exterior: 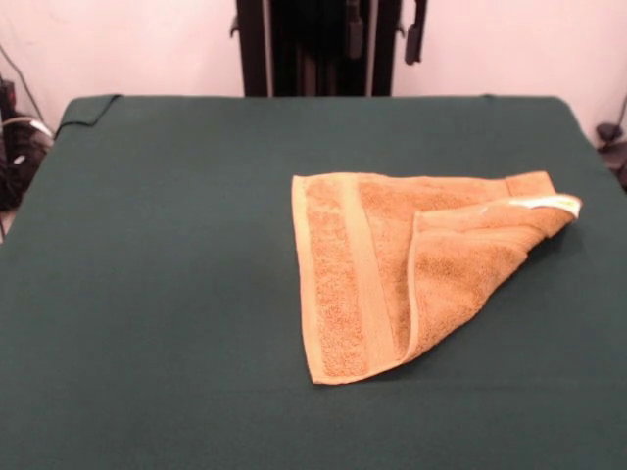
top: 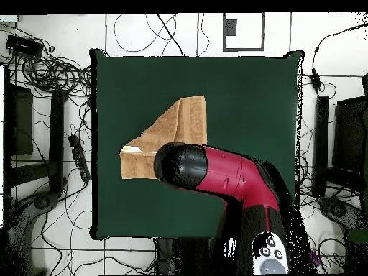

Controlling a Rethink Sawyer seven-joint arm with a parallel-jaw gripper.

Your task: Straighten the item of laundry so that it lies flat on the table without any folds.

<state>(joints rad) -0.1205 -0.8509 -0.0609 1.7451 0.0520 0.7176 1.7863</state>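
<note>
- Green cloth covers the whole table (exterior: 167, 294), and you have wide bare surface on every side of the towel (exterior: 392, 264); from the front, the largest open stretch lies to its left and toward the near edge.
- Your towel sits right of centre in the front view, well inside all four table edges.
- It is not flat: one corner is folded over diagonally, so the outline reads as a rough triangle, with a woven band (exterior: 367, 274) running along the left side.
- You can see the small white label (exterior: 544, 203) at the folded point on the right, which rides slightly off the cloth.
- From overhead, the red and black arm (top: 226, 172) reaches over the table from the base side, its dark rounded end covering part of the towel (top: 180, 126).
- The gripper is released; the arm's own body hides it from overhead, and the front view shows its fingers apart by the dark pedestal (exterior: 318, 44) at the far edge.
</note>
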